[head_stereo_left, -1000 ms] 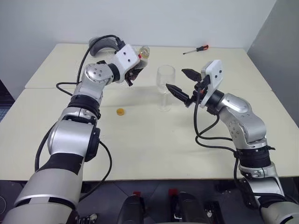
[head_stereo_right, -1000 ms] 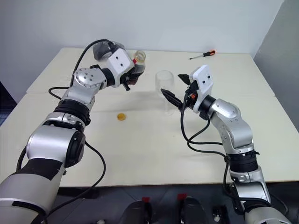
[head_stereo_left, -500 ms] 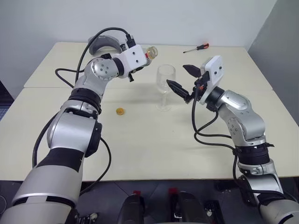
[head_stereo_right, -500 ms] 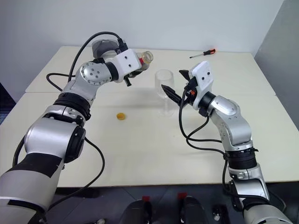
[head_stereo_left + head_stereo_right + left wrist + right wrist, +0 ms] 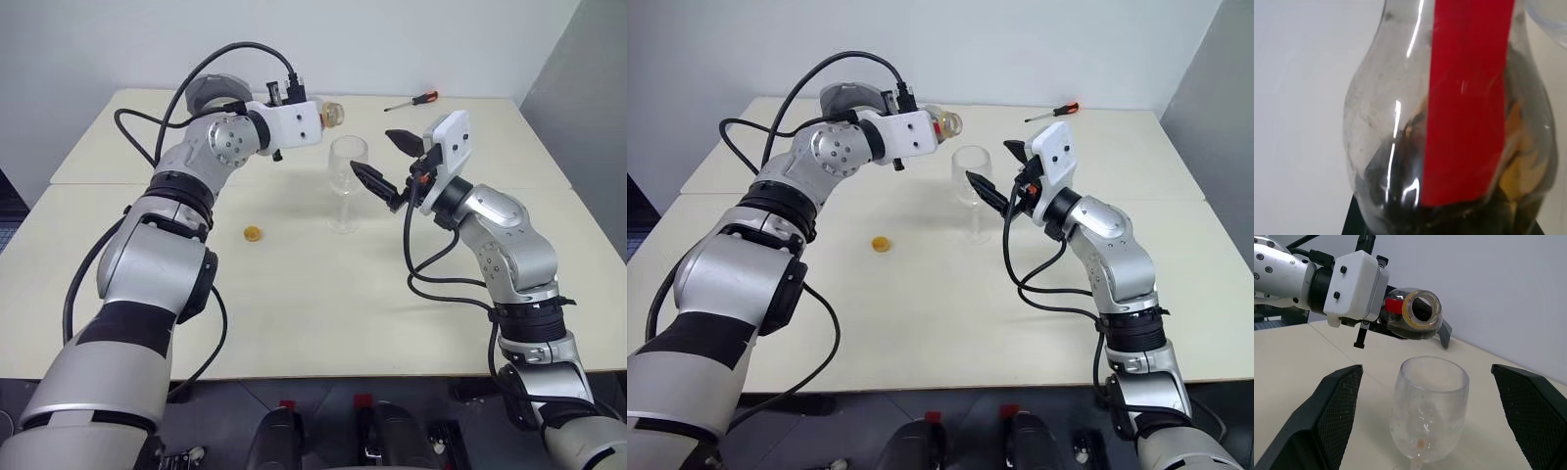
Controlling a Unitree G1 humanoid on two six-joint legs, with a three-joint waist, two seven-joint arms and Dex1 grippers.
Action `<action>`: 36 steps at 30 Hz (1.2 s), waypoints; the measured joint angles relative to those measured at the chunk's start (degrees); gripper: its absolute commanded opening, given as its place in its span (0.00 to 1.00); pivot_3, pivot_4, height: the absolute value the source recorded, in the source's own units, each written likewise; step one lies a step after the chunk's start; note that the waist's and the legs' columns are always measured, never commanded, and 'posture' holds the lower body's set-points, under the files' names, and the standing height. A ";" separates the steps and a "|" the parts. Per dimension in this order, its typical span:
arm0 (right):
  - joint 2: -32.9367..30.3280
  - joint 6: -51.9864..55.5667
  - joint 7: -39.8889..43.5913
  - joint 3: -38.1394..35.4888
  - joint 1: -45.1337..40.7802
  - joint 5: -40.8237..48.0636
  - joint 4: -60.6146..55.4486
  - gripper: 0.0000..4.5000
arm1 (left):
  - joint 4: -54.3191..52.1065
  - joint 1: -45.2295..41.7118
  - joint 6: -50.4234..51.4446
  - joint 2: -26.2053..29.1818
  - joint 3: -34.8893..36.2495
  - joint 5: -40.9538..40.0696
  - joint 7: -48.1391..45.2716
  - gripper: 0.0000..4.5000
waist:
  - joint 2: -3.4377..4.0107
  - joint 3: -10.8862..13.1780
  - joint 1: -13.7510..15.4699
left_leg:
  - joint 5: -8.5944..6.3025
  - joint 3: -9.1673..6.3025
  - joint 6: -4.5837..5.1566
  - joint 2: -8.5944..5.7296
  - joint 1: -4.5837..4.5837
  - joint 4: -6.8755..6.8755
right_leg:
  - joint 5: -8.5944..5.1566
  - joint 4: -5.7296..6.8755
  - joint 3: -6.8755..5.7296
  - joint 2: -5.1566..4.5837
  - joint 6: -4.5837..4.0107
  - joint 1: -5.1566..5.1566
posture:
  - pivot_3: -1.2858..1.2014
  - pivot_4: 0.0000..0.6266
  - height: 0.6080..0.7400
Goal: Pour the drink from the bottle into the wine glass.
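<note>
My left gripper (image 5: 315, 119) is shut on the bottle (image 5: 331, 114), which lies about level in the air. Its open mouth, ringed in yellow, faces the wine glass (image 5: 346, 182) from up and to the left of the rim. The drink (image 5: 1411, 330) lies dark in the bottle's lower side. In the left wrist view the bottle (image 5: 1449, 122) shows its red label close up. The clear glass (image 5: 1431, 417) stands upright on the table, with a small amber speck at the bottom of its bowl. My right gripper (image 5: 385, 162) is open just right of the bowl, one finger on each side, not touching it.
A small yellow cap (image 5: 253, 233) lies on the cream table (image 5: 294, 294), to the left of the glass and nearer to me. A red-handled screwdriver (image 5: 411, 102) lies at the far right of the table. A seam (image 5: 98, 184) between two tabletops runs across on the left.
My left arm has risen and swung right. It rolled the bottle over to about level and brought its mouth nearer the glass rim. My right gripper and the glass have stayed put.
</note>
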 measured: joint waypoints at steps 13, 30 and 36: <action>0.16 0.00 -0.15 0.01 -0.01 -0.01 0.02 1.00 | 0.31 -1.64 -0.90 0.04 -2.42 3.70 3.23 0.24 | 0.00 0.00 0.00 | 0.02 0.03 -0.04 0.00 0.00 0.03 | 0.00 0.04 0.00 0.00 0.00 -0.01 | 0.52 0.24 1.00; 0.35 0.08 -0.15 0.02 -0.01 0.02 -0.12 1.00 | 0.76 -2.65 -0.91 0.89 -5.36 7.26 6.33 0.24 | 0.00 0.00 -0.01 | 0.02 0.05 -0.03 -0.05 0.02 0.28 | -0.01 0.50 0.08 -0.08 0.00 -0.10 | 0.52 0.24 1.00; 0.49 0.45 -0.36 0.03 0.04 0.03 -1.34 1.00 | 0.81 -2.75 -0.88 0.74 -6.04 7.66 7.15 0.24 | 0.00 0.00 -0.02 | -0.10 0.01 0.17 -0.02 0.00 0.72 | -0.03 0.82 0.10 -0.07 0.04 -0.10 | 0.52 0.24 1.00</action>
